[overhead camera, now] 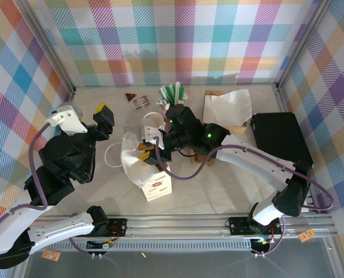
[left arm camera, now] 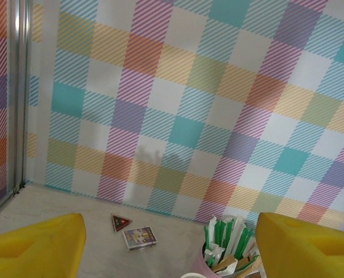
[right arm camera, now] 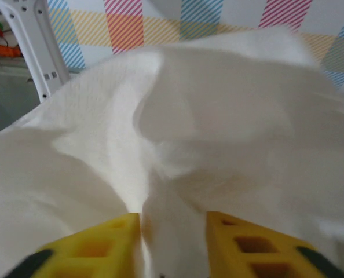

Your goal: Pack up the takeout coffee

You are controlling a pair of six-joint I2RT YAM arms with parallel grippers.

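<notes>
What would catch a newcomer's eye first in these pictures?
The right hand opening its fingers by a crumpled white bag at the middle of the table. Behind it stands a cup of green-and-white packets, and the left hand hangs open on the left, holding nothing.

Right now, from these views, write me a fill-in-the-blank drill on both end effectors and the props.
The right end effector parts its fingers at a bag coloured ___.
The left end effector stands ___, holding nothing.
The packets near the far wall are white and ___.
Missing words: white; open; green.
</notes>
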